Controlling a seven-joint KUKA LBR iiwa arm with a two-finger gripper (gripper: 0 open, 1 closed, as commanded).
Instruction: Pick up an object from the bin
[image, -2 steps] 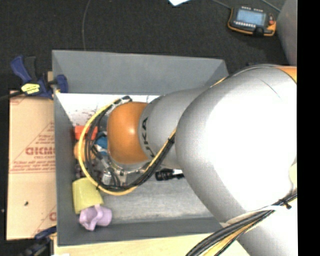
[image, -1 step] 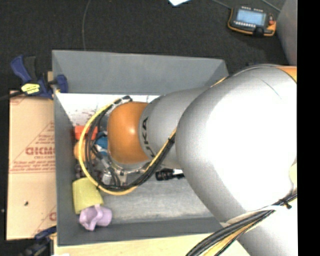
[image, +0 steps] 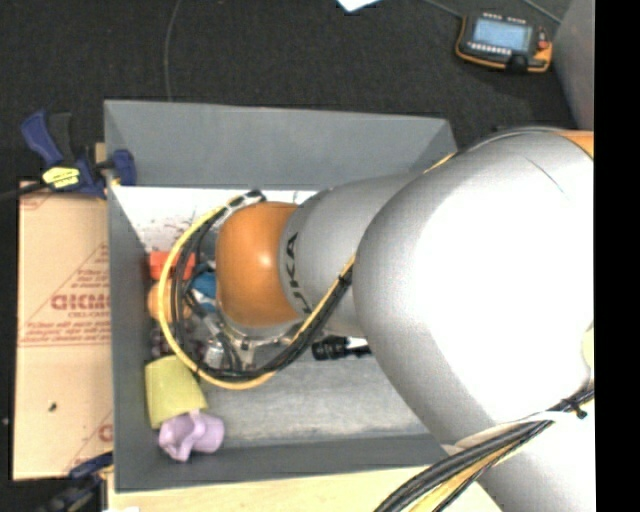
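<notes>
Claw (image: 215, 345) is set low in the grey bin (image: 280, 150), just above the yellow block (image: 172, 390) in view, and is largely covered by the orange wrist cover (image: 250, 265); open or closed cannot be told. The yellow block is nearest it. A purple lump (image: 192, 433) is touching the block's lower edge, orange (image: 158, 265) and blue (image: 203, 287) bits are seen above the block, and a black piece (image: 335, 348) to its right.
</notes>
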